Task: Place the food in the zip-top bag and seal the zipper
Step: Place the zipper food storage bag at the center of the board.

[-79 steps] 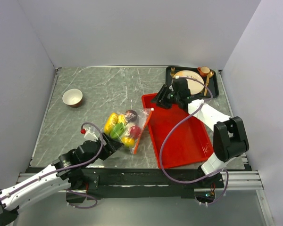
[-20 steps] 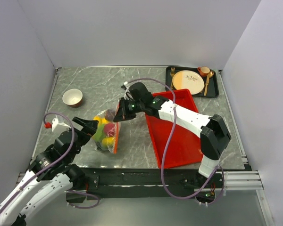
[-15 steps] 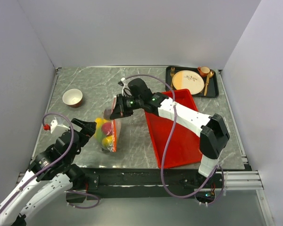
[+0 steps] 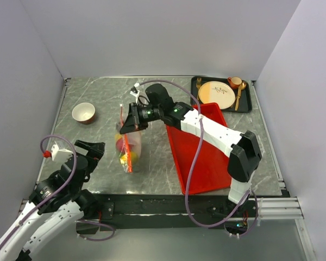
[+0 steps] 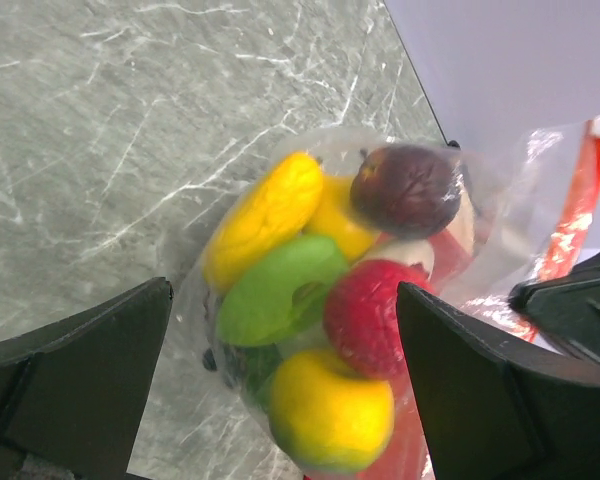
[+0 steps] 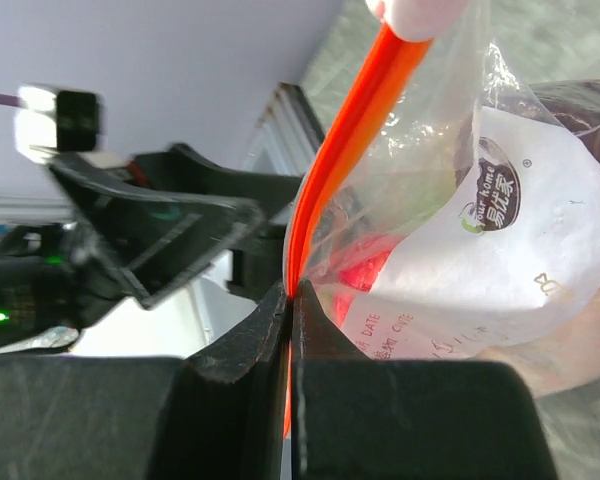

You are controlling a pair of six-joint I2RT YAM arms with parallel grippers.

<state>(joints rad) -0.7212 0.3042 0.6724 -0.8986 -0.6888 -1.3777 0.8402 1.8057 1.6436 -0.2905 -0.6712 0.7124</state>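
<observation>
Mid-table, just left of red tray (image 4: 209, 163): zip-top bag (image 4: 131, 142) held up on edge, clear plastic bunched, white printed label facing the right wrist camera. Pinched on the zipper (image 6: 342, 150), partway along the orange-red strip: right gripper (image 4: 125, 127), jaws almost together with only the strip between them. Slider (image 6: 416, 14), pale, at the strip's upper end, above the grip. Packed together inside the bag: food (image 5: 315, 300), namely a yellow piece, a green piece, a red piece, a dark purple piece, and a yellow-green one nearest the left wrist camera. Bag's lower end touching the marble table (image 4: 92, 92) or hanging clear of it: cannot tell. Near left, apart from the bag: left gripper (image 4: 91, 146), jaws spread wide, nothing gripped, pointed toward the bag. Far left: small bowl (image 4: 83, 112), well apart from bag and arms. Far right corner: dark tray (image 4: 249, 100) carrying cream plate (image 4: 216, 94), just beyond the red tray's far end.
</observation>
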